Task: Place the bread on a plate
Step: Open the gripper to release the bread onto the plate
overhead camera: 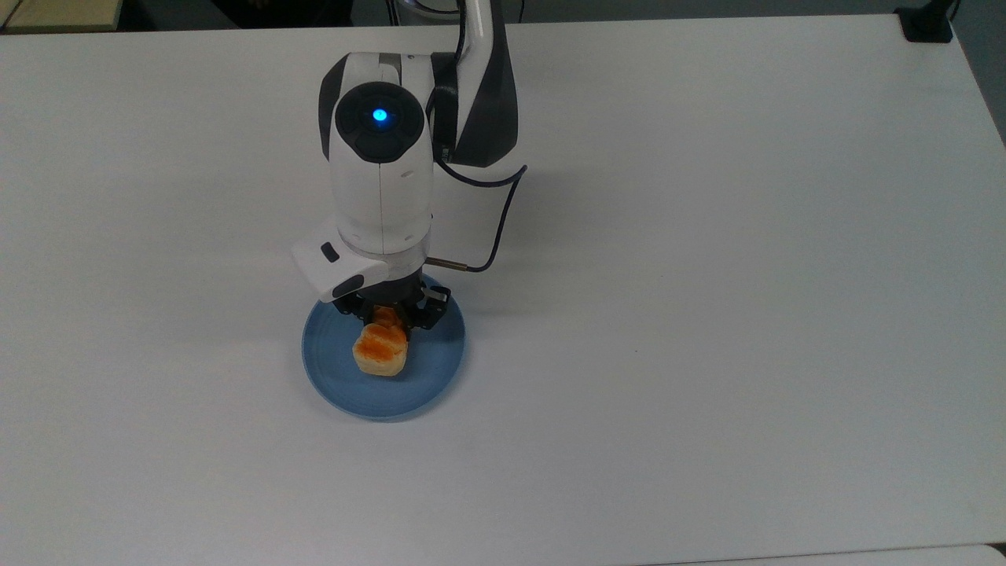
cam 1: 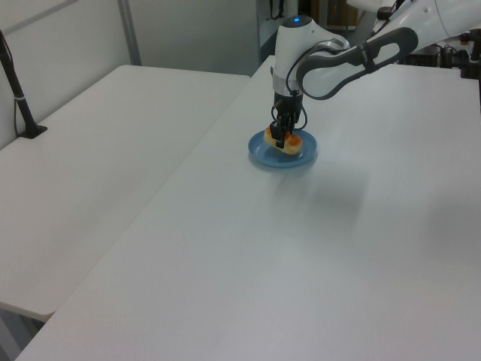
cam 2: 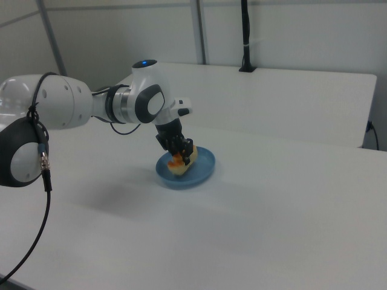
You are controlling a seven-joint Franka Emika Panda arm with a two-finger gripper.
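The bread (overhead camera: 380, 350), a small roll with an orange-brown top and pale sides, is over the middle of the light-blue plate (overhead camera: 436, 377) in the top view. My gripper (overhead camera: 387, 321) is opening around the bread's far end, and the roll sits low on or just above the plate; I cannot tell if it touches. In the left view the gripper (cam 1: 279, 140) is around the bread (cam 1: 285, 144) over the plate (cam 1: 259, 156). The right view shows the bread (cam 2: 181, 165) low inside the plate (cam 2: 205, 169), under the gripper (cam 2: 184, 152).
The plate lies on a wide white table (overhead camera: 707, 314). A second white table (cam 1: 90, 150) stands alongside at the left view's left. A black post (cam 2: 245, 36) rises at the far table edge in the right view. A thin black cable (overhead camera: 503, 220) hangs beside the wrist.
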